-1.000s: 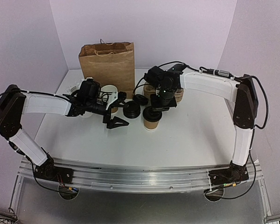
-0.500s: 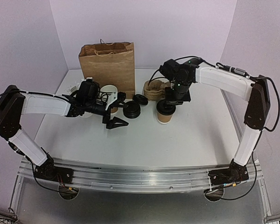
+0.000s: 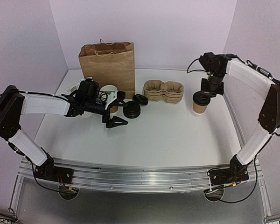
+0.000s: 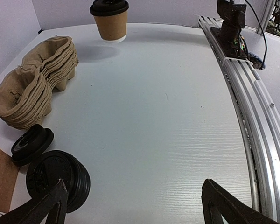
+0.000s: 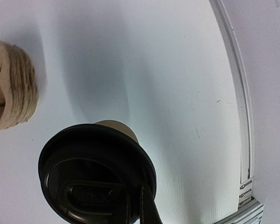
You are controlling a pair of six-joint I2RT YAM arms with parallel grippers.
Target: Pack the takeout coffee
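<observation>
Takeout coffee [image 3: 200, 103], a small brown paper cup capped with a round black lid [image 5: 95, 172], is at the right side of the white table [image 3: 168, 135]. It is to the right of a stack of pulp cup carriers [image 3: 164, 90] and apart from it. The right gripper [image 3: 207, 92] comes down on it from above. In the right wrist view its two fingers [image 5: 136, 205] are pressed together, pinching the rim of the lid at its near edge. The left wrist view shows the cup's shadow falling a little to one side of its base. Whether the base touches the table cannot be told.

The left gripper [image 3: 120, 110] is on the left half of the table, jaws spread wide and holding nothing. It is just beside a stack of spare lids [image 3: 131, 109], and one loose lid [image 3: 140, 99] lies between that stack and the cup carriers. A brown paper bag [image 3: 107, 65] with string handles stands upright behind the left gripper at the back of the table, well apart from the coffee.
</observation>
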